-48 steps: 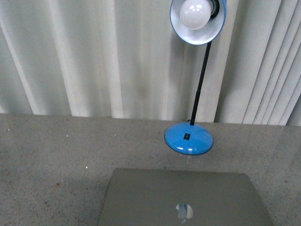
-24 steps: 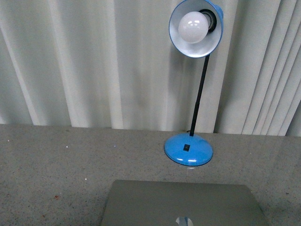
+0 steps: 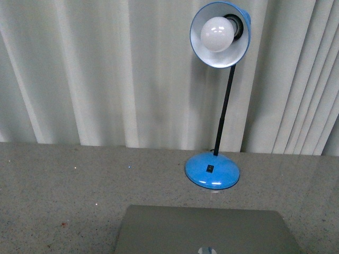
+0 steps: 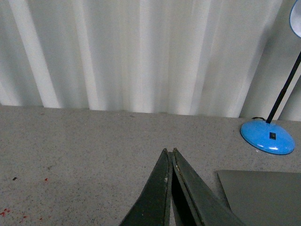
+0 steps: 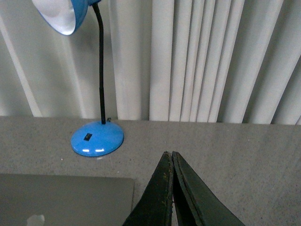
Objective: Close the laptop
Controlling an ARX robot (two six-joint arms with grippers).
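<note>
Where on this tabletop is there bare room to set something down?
The widest bare stretch of the table lies left of the laptop and the lamp, back to the curtain. A smaller patch lies right of the lamp base. Tightest is the strip between lamp base and laptop.

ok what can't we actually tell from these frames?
- Laptop: the front view's lower edge cuts it off, leaving only grey lid; hinge gap not visible, so fully shut is unconfirmed.
- Lamp head: cropped in both wrist views.
- Left gripper and right gripper: absent from the front view; the wrist views show both shut, holding nothing.
</note>
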